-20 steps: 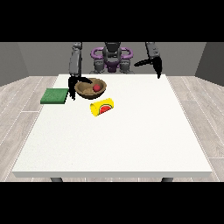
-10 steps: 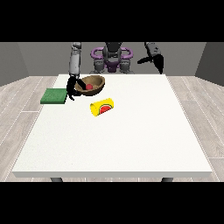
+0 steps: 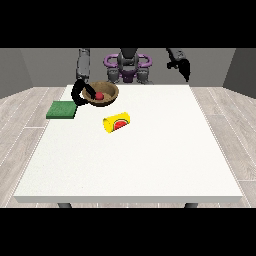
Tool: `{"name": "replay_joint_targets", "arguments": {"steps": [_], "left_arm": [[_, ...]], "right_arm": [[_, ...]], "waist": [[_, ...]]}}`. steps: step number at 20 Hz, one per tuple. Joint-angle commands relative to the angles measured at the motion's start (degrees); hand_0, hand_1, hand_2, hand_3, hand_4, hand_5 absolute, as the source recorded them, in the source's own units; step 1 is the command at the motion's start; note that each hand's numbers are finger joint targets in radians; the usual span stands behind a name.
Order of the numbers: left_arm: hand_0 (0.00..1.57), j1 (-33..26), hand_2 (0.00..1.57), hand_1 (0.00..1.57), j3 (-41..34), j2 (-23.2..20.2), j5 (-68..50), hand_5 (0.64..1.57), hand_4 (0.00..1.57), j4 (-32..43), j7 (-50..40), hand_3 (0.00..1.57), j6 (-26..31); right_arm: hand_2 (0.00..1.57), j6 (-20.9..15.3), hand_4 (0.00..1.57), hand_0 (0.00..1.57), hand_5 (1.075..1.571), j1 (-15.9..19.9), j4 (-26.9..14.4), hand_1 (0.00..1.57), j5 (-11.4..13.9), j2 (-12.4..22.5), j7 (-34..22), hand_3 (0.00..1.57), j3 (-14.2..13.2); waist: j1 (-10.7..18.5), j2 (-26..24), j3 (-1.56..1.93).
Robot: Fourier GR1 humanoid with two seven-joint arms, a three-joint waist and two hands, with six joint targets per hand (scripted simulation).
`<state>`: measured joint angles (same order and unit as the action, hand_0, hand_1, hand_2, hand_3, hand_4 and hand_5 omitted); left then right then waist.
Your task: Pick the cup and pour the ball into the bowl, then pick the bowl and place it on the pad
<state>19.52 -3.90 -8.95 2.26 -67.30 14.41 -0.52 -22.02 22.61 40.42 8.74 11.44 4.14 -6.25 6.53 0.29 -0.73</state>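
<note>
A brown bowl (image 3: 107, 96) with a red ball (image 3: 99, 95) inside is tilted and raised slightly near the table's far left. The hand at the view's left (image 3: 80, 93) has its fingers curled round the bowl's left rim. A yellow cup (image 3: 116, 122) with a watermelon picture lies on its side on the table, in front of the bowl. The green pad (image 3: 62, 109) lies flat at the table's left edge, just left of the hand. The hand at the view's right (image 3: 183, 68) hangs raised above the far right corner, holding nothing.
The large white table (image 3: 135, 160) stretches broad and bare toward the camera. The robot's torso (image 3: 128, 65) stands behind the far edge.
The bowl with the ball has been lifted and tilted, moving a little left toward the pad with the hand. The hand at the view's right rose slightly.
</note>
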Motion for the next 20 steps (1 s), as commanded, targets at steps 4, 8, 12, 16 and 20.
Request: {"name": "replay_joint_targets", "arguments": {"steps": [4, 8, 12, 16, 20], "left_arm": [[0.00, -3.44, 0.00, 0.00, -3.34, -0.86, 0.31, 1.404, 1.00, 6.17, -1.19, 0.00, -3.04], [0.00, -5.33, 0.00, 0.00, -5.70, -5.14, -2.91, 1.410, 1.00, 4.42, 2.40, 0.00, 3.34], [0.00, -3.87, 0.00, 0.00, -4.98, -2.59, -1.90, 1.431, 1.02, 4.30, 4.08, 0.00, 0.93], [0.00, -1.47, 0.00, 0.00, -5.33, -3.69, -3.33, 1.463, 1.15, 0.94, 2.90, 0.00, 2.78], [0.00, -1.15, 0.00, 0.00, -12.47, -12.18, -10.91, 1.525, 1.31, -1.48, 0.96, 0.00, 10.65]], "right_arm": [[1.57, 4.30, 0.81, 1.57, 1.567, 5.77, 6.99, 1.57, 4.24, 0.86, -23.30, 0.89, 6.57], [1.57, 8.96, 0.79, 1.57, 1.570, 6.54, 9.44, 1.57, -0.39, 6.57, -23.51, 0.77, 0.83], [1.57, 8.99, 0.79, 1.57, 1.570, 9.50, 12.53, 1.57, -0.48, 8.16, -26.80, 0.77, -0.77], [1.57, 13.24, 0.79, 1.57, 1.570, 7.90, 8.39, 1.57, -3.48, 14.72, -18.74, 0.68, -6.42], [1.57, 15.51, 0.91, 1.57, 1.571, 1.67, 5.09, 1.57, -5.18, 19.05, -9.98, 0.00, -10.10]], "waist": [[-9.25, -9.79, 0.65], [-6.88, -5.60, 0.71], [-6.38, -2.27, 0.72], [-3.80, 2.62, 0.74], [-1.87, 3.36, 0.80]]}}
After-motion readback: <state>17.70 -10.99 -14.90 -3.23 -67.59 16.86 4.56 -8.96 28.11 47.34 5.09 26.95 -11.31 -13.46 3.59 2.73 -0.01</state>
